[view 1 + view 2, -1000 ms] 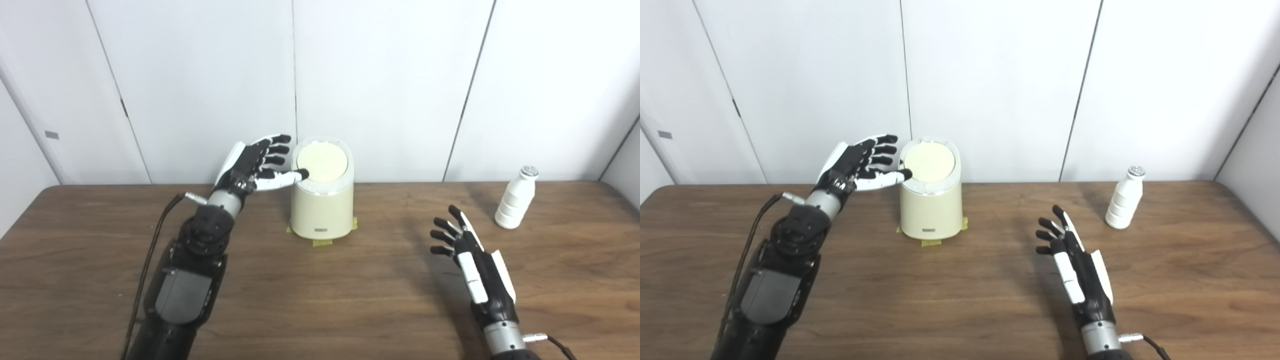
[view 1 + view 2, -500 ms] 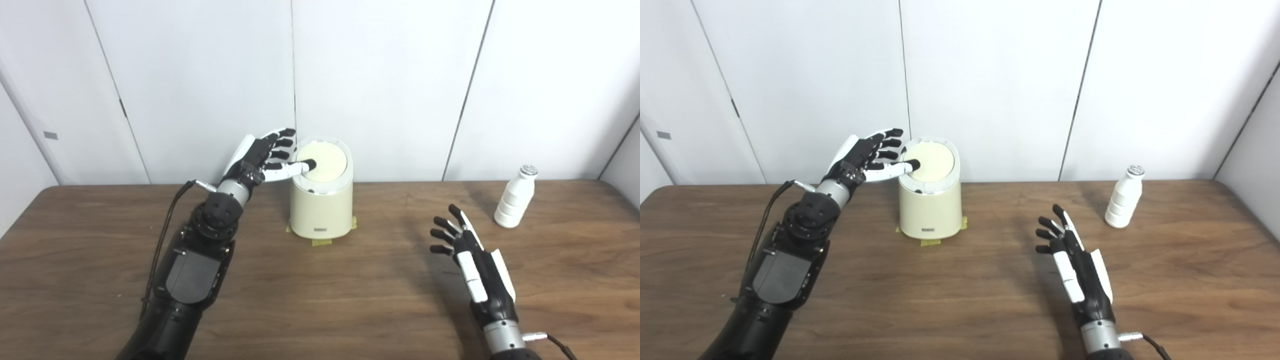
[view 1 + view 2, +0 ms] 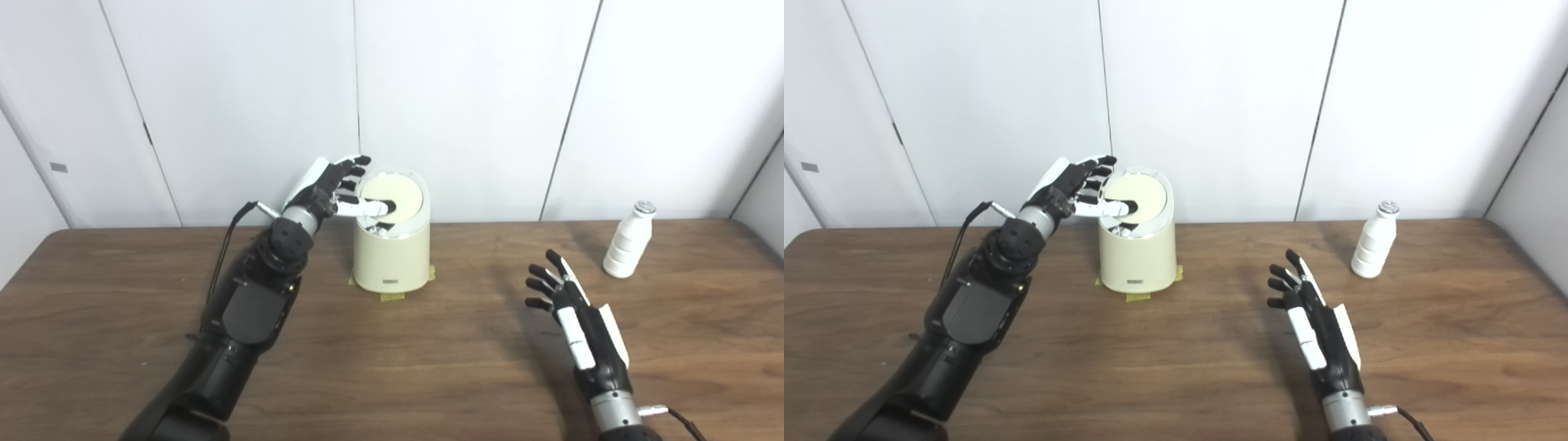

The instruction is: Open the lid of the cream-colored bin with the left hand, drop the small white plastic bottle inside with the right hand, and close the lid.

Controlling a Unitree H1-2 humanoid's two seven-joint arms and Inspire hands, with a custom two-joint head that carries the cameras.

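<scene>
Cream-coloured plastic, rounded and squat: that is the bin (image 3: pixel 392 260) I see just above the middle of the left eye view, standing on the brown wooden table (image 3: pixel 392 367) with bits of yellow tape (image 3: pixel 394 297) under its base. Its round pale lid (image 3: pixel 395 197) is shut; what lies inside I cannot tell. My left hand (image 3: pixel 334 193) is at the bin's left side, holding nothing, fingers spread and pointing right, with its thumb laid across the lid and touching it. At the lower right my right hand (image 3: pixel 576 312) hovers low over the table, fingers apart and empty. The small white ribbed plastic bottle (image 3: pixel 625 248) stands upright with its cap on at the right of the frame, near the white panelled wall (image 3: pixel 478 92), well apart from both the bin and the right hand.

Turning to the right eye view, the bin (image 3: pixel 1138 257) sits left of centre and the lid (image 3: pixel 1139 199) is likewise shut under the left hand's (image 3: pixel 1072 187) thumb. The right hand (image 3: pixel 1314 315) is spread open below the middle right. The bottle (image 3: pixel 1373 248) stands alone further right.
</scene>
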